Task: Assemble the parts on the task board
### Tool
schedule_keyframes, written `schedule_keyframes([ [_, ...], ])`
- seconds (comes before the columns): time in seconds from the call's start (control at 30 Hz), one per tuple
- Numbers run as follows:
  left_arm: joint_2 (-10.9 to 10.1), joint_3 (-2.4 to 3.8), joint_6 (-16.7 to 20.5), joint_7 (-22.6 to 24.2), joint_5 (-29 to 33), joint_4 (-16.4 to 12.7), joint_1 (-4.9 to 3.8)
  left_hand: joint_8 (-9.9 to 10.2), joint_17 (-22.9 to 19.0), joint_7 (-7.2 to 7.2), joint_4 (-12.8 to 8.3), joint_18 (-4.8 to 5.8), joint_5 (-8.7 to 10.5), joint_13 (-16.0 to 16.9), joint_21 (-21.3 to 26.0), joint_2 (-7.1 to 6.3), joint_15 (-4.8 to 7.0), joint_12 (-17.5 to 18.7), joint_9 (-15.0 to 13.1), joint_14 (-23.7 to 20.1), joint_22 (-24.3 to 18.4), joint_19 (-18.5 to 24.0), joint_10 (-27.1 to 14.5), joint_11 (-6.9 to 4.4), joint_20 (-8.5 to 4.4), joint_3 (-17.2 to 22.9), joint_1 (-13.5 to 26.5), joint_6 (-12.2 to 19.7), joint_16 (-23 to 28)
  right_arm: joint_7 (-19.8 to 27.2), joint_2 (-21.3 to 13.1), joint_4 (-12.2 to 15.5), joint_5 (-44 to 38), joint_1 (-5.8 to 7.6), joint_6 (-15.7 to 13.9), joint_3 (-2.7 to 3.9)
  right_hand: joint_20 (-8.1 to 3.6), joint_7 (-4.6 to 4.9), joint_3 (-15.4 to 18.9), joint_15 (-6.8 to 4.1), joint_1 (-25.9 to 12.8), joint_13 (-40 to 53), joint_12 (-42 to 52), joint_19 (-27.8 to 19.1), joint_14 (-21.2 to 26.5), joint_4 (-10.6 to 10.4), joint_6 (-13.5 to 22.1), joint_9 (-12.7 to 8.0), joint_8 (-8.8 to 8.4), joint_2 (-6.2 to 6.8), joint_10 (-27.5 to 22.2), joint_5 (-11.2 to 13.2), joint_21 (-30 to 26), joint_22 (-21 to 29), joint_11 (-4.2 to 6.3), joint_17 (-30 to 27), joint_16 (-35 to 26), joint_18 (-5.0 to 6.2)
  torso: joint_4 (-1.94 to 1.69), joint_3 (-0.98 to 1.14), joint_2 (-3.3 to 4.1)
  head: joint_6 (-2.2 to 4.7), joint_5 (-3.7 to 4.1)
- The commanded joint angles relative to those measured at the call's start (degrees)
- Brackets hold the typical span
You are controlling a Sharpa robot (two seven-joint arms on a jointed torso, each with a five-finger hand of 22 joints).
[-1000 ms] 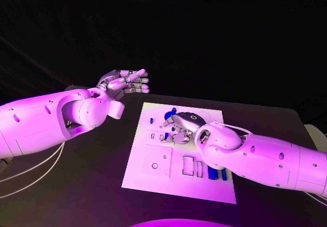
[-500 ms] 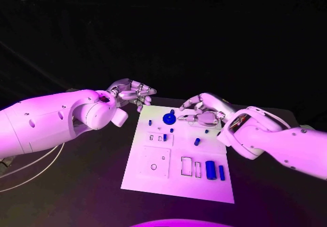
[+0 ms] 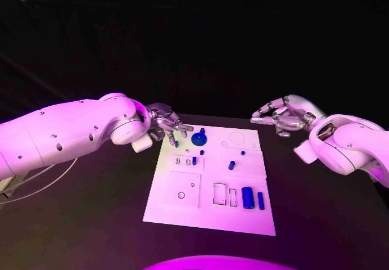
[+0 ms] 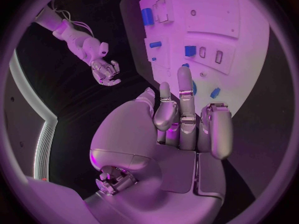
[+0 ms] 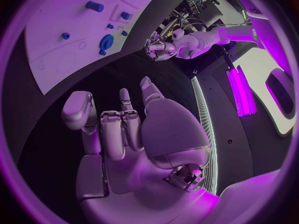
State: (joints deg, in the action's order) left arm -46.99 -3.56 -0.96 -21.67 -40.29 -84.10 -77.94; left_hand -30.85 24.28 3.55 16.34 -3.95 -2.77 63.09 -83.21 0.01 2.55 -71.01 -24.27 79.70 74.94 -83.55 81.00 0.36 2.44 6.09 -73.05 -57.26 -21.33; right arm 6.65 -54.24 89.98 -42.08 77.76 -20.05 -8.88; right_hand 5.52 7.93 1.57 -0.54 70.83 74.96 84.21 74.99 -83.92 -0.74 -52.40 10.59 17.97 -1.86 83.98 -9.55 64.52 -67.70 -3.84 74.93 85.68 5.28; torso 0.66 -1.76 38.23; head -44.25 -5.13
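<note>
Task board (image 3: 212, 185) lies mid-table, blue parts (image 3: 248, 198) loose on it. My left hand (image 3: 164, 127) hovers at its far corner, fingers apart, empty, likely to pick. My right hand (image 3: 284, 116) off-board, loosely spread, holding nothing.

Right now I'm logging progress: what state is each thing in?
Left robot hand: empty, fingers apart, at the board's far left corner.
Right robot hand: empty, fingers apart, off the board.
Board: flat on the table.
Blue disc: on the board.
</note>
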Motion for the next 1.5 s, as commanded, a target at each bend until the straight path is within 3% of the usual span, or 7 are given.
schedule_keyframes([
  [0.03,1.95,-0.24,-7.34,-10.97,-9.46,0.82,-0.94,-0.53,0.33,0.18,0.27,1.06,0.01,11.33,-0.28,0.20,0.01,-8.67,-1.04,0.42,0.69,-0.03,0.54,-0.40,0.29,-0.37,0.93,1.08,0.34,0.30,-0.36,-1.95,4.76,0.31,1.99,0.06,-0.21,0.09,0.50,-0.30,0.60,8.06,-1.03,-0.50,-3.81,0.14,1.02,0.13,0.51,-0.34,-0.64,-0.75,-1.06,0.75,0.50,5.65,-0.61,1.13,-0.08,0.12,-0.09,-0.06,0.22],
  [0.43,8.64,-1.63,-13.58,-18.85,-12.32,4.68,-2.61,-0.42,1.33,1.17,0.35,1.42,0.02,3.59,-1.39,0.87,-0.39,-2.77,-2.96,0.70,2.75,-1.01,-4.86,0.42,0.61,-1.53,4.02,4.19,1.21,0.17,0.06,-4.94,6.21,0.76,1.40,0.07,0.11,0.64,1.69,0.08,1.29,4.34,-4.82,-3.53,-2.66,0.67,3.96,0.34,1.47,-0.73,-4.27,-1.50,-6.70,5.00,0.03,1.61,-3.31,2.17,-0.11,0.11,-0.01,-0.36,0.38],
  [0.7,11.30,-2.65,-15.59,-19.92,-11.46,6.07,-3.01,-10.77,2.81,0.27,0.37,1.27,0.01,18.54,-1.06,1.08,-0.18,-13.86,-12.18,0.72,2.19,-0.49,3.37,-0.09,0.59,-2.46,4.67,7.82,2.80,-0.30,0.32,-5.80,6.28,0.81,1.06,0.06,0.30,0.78,2.81,0.22,1.39,1.66,-7.46,-6.38,-1.51,0.77,5.24,0.70,2.84,-1.06,-6.79,-1.54,-12.10,9.02,-0.11,-2.14,-6.09,3.14,0.11,0.14,0.09,-0.63,0.08],
  [0.93,11.45,-2.86,-13.92,-16.86,-7.43,6.36,-3.07,-9.44,2.36,3.25,0.45,-3.23,0.04,-14.55,12.84,2.37,-3.31,12.34,-12.67,-7.19,-21.79,13.48,-28.93,2.97,3.26,-1.70,3.42,17.62,7.80,-0.69,0.48,-6.63,6.29,0.82,1.03,0.06,0.33,0.80,3.06,0.24,1.45,1.17,-7.92,-6.83,-1.34,0.81,5.57,0.79,3.18,-1.16,-7.23,-1.54,-13.06,9.70,-0.14,-2.67,-6.56,3.29,-0.13,0.12,0.02,-0.63,0.15],
  [1.27,10.02,-2.90,-15.95,-16.64,-1.23,5.69,-3.07,-5.44,9.71,3.07,0.22,-6.52,-0.01,-29.63,47.80,-0.37,-3.67,30.52,-6.64,-7.23,-55.31,23.06,-34.94,3.91,4.71,-5.09,1.50,24.37,1.69,-0.99,0.55,-7.28,6.29,0.82,0.95,0.05,0.34,0.80,3.15,0.24,1.47,1.19,-7.88,-6.77,-1.37,0.82,5.67,0.83,3.33,-1.21,-7.18,-1.53,-13.04,9.64,-0.14,-2.59,-6.56,3.27,0.02,0.12,0.01,-0.81,0.06],
  [1.4,9.75,-2.91,-16.74,-16.86,-0.15,5.54,-3.07,-9.87,8.67,4.38,-0.06,-6.36,0.11,-27.58,45.09,1.00,-3.67,24.60,-8.07,-8.99,-54.63,14.41,-28.28,3.88,3.39,-5.24,1.16,21.49,4.54,-1.05,0.55,-7.57,6.28,0.82,0.94,0.05,0.34,0.80,3.17,0.24,1.49,1.22,-7.84,-6.90,-1.35,0.83,5.68,0.84,3.37,-1.23,-7.13,-1.53,-13.30,9.85,-0.14,-2.69,-6.63,3.32,-0.05,0.19,-0.01,-0.81,0.05],
  [1.5,9.68,-2.96,-16.95,-16.82,-0.62,5.42,-3.06,-20.24,9.16,5.02,0.12,-2.69,-0.14,-17.95,22.97,1.76,-4.28,11.05,-14.10,-10.51,-28.32,5.51,-28.50,4.47,3.59,-5.98,1.32,23.44,6.19,-1.10,0.51,-7.75,6.27,0.82,0.96,0.05,0.34,0.80,3.17,0.24,1.49,1.22,-7.84,-6.90,-1.35,0.83,5.68,0.84,3.37,-1.23,-7.13,-1.53,-13.30,9.85,-0.14,-2.69,-6.63,3.32,0.00,0.17,-0.04,-0.88,-0.07],
])
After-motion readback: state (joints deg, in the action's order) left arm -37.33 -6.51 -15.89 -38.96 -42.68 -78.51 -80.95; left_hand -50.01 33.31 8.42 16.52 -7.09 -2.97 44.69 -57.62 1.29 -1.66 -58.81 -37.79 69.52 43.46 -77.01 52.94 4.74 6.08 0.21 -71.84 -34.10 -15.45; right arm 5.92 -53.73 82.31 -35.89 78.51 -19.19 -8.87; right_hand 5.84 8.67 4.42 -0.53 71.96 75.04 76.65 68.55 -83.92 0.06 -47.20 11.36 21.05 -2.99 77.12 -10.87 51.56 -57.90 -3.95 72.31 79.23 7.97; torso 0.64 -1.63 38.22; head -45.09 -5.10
